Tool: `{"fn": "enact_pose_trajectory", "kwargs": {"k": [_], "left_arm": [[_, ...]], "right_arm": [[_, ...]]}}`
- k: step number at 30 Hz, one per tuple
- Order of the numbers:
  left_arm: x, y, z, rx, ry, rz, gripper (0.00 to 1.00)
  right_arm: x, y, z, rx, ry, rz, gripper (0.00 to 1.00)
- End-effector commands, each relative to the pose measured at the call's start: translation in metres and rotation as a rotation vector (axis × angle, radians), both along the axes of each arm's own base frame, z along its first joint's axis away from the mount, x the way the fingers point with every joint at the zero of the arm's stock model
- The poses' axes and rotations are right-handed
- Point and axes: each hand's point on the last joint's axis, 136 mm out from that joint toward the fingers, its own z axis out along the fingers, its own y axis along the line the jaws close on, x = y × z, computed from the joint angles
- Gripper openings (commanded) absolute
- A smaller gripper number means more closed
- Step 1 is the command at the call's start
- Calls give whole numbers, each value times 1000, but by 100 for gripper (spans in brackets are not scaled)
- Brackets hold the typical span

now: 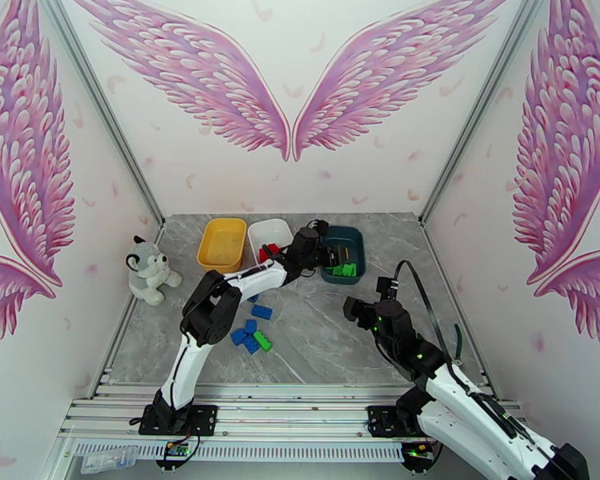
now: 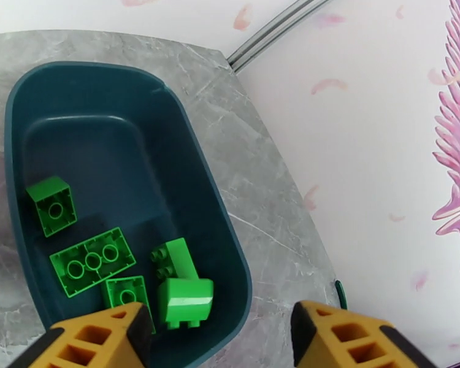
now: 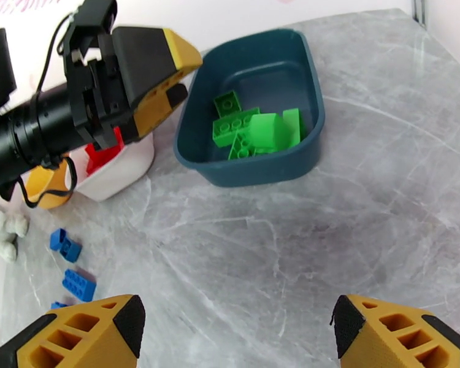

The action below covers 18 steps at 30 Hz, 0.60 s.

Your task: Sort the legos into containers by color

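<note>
Left gripper (image 2: 219,325) hangs over dark teal tray (image 2: 168,148) at far desk edge, jaws apart, nothing between. Green legos (image 2: 92,262) lie inside tray. Right gripper (image 3: 237,317) over bare desk near right edge, released, jaws wide. White tray (image 1: 272,231) holds red legos (image 1: 270,251). Yellow tray (image 1: 222,243) just beside it. Blue legos (image 1: 250,326) and one green lego (image 1: 263,340) loose left of desk middle.

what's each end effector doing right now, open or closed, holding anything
left end effector: open, holding nothing
right end effector: open, holding nothing
</note>
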Motion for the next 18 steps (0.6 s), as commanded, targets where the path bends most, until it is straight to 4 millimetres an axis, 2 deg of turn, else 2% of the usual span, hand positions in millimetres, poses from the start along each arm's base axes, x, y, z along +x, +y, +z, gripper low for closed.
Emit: {"fn": "enact_pose_trajectory", "kwargs": {"k": [1, 7, 8, 13, 18], "left_arm": [[-10, 23, 38, 9, -91, 50, 66], [-33, 88, 54, 119, -171, 199, 68], [-39, 101, 46, 154, -165, 225, 69], [-63, 171, 37, 264, -167, 381, 74], [-88, 241, 19, 324, -130, 519, 80]], "right_arm": [[1, 23, -10, 16, 11, 122, 84], [7, 79, -31, -10, 79, 325, 76], [7, 90, -36, -24, 91, 357, 75], [-4, 154, -59, -104, 134, 574, 71], [-24, 202, -77, -159, 138, 744, 68]]}}
